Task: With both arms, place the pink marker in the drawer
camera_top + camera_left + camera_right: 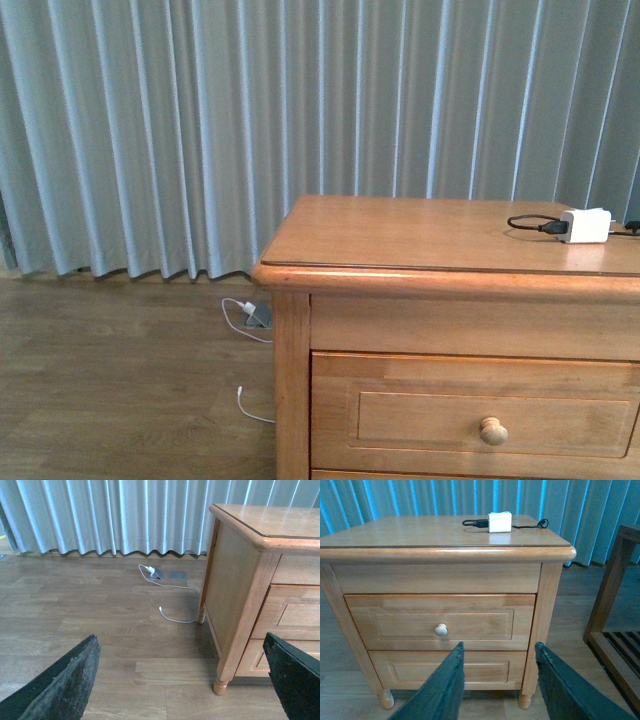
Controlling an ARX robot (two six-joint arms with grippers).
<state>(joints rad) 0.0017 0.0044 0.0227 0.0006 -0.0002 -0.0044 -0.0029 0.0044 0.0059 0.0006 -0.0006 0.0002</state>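
Facing closed honey-coloured wooden top drawer with round knob; white charger block lying on dresser; both black tools, left and right, hanging spread, holding nothing.

Soft, even light fills all three views, with no hard shadows. A pale sheen lies on the dresser top, brightest along its front edge. The right wrist view has a blue-green cast on the curtain; the left wrist view's near fingers are sharp.
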